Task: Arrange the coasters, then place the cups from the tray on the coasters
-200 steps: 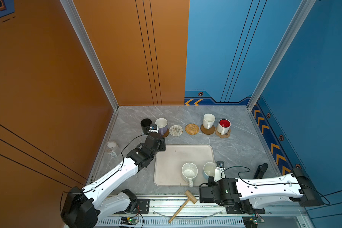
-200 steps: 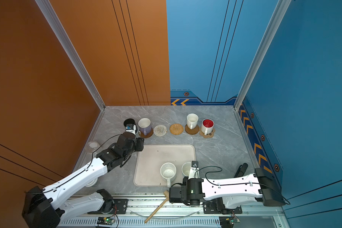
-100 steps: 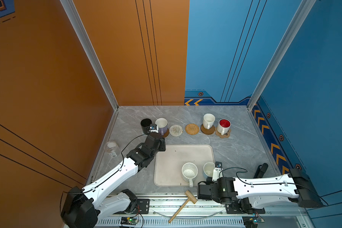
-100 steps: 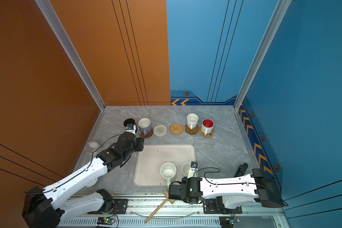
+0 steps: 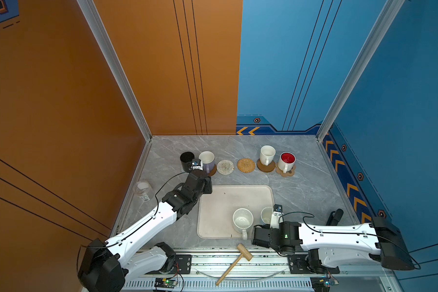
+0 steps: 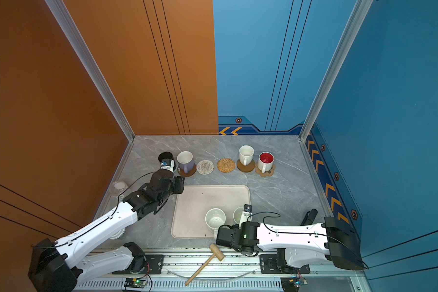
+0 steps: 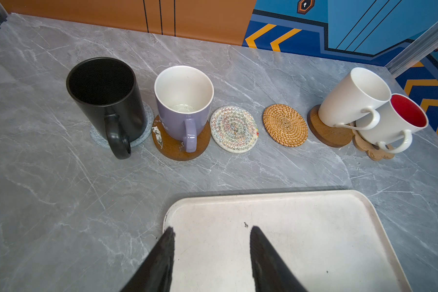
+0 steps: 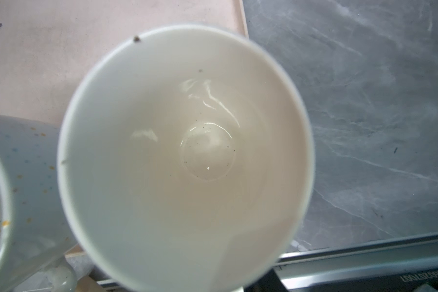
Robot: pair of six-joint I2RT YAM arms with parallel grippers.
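Note:
Four cups stand on coasters in the back row: black [image 5: 187, 160], lavender [image 5: 207, 160], cream-white [image 5: 267, 154] and red-inside [image 5: 286, 161]. Between them lie a bare woven coaster [image 7: 233, 129] and a bare rattan coaster [image 7: 285, 125]. On the tray [image 5: 225, 199] stand a speckled white cup [image 5: 242, 220] and a light blue cup [image 5: 266, 215]. My left gripper [image 7: 213, 231] hangs open and empty over the tray's far left corner. My right gripper [image 5: 264, 228] is at the near side of the light blue cup [image 8: 185, 151], which fills the right wrist view and hides the fingers.
A clear glass jar [image 5: 143, 189] stands by the left wall. A wooden mallet [image 5: 234, 263] lies on the front rail below the tray. Walls close in the table on the left, back and right.
My right arm has shifted slightly left at the tray's near right corner, over the light blue cup. The left arm and the cups in the back row have not moved.

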